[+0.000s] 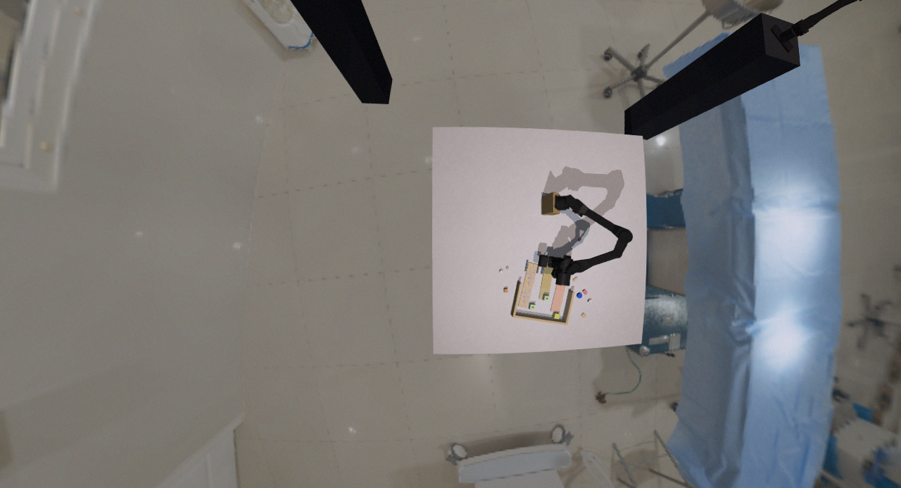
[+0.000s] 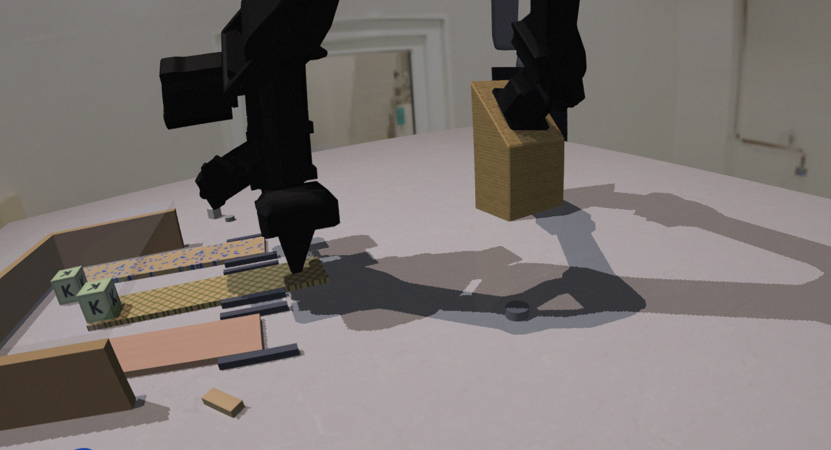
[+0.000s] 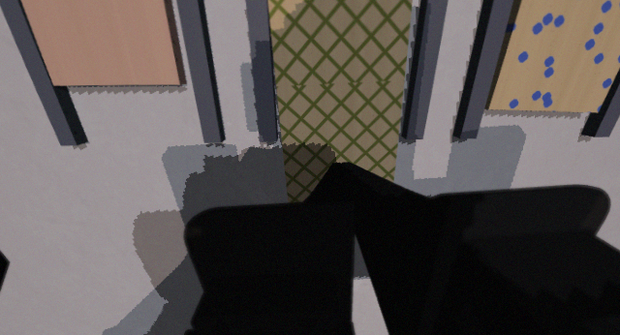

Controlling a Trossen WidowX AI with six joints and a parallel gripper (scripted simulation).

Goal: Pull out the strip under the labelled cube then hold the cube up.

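1. Gripper (image 2: 296, 271) (image 3: 340, 170): fingertips together, on the crosshatched strip's (image 1: 545, 284) (image 2: 191, 293) (image 3: 339, 78) near-right end in the exterior view; drag straight, pressing lightly.
2. Rails (image 2: 254, 299) (image 3: 263, 83): stay parallel.
3. Labelled cube (image 1: 546, 297) (image 2: 99, 300): on the strip's left end; avoid jerks.

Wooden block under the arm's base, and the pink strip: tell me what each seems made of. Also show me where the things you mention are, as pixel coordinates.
Block (image 1: 547, 204) (image 2: 493, 162): probably wood, matt, with fine grain lines across its sides and a speckled sloping top.

Pink strip (image 1: 558, 298) (image 2: 188, 344) (image 3: 104, 35): perhaps painted wood, matt; it shows faint lengthwise streaks and no glare, though plastic is possible.
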